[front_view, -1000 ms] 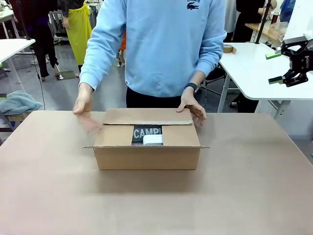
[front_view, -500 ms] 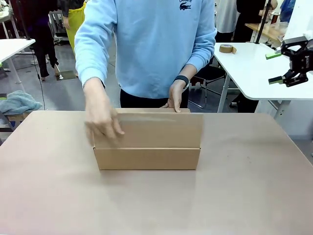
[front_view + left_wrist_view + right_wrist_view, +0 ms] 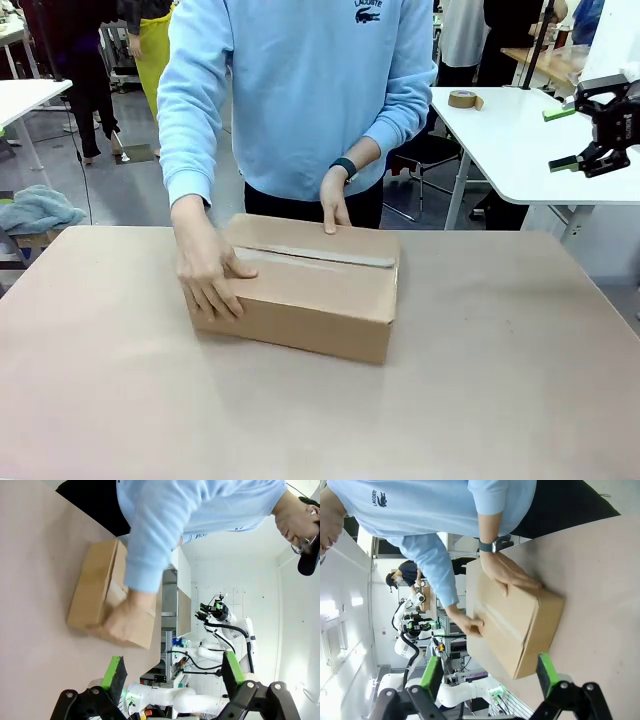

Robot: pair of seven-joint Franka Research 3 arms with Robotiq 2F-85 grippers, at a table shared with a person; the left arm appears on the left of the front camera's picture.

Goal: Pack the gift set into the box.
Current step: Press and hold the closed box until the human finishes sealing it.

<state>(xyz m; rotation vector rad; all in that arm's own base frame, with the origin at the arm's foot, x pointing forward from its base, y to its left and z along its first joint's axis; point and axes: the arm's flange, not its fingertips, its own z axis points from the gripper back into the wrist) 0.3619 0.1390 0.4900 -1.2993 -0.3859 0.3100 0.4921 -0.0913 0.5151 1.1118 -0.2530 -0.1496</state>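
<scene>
Cardboard box [image 3: 300, 290] at mid-table, flaps folded shut under a person's hands, one at its left end [image 3: 205, 268]. The gift set is presumably inside, hidden. Packing appears done; sealing may be left. The left gripper [image 3: 174, 674] and right gripper [image 3: 489, 676] are spread, empty, well apart from the box.

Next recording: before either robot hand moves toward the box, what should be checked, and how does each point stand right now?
1. Box flaps shut: ok. The top lies flat, with a tape strip along the seam.
2. Gift set inside: cannot tell. The closed top hides the contents.
3. Person's hands off the box: not ok. One hand presses on the top at a near corner, and the other hand rests on the far edge.
4. Left robot hand open and empty: ok.
5. Right robot hand open and empty: ok.
6. Box square to the table: not ok. It sits turned at an angle.
</scene>
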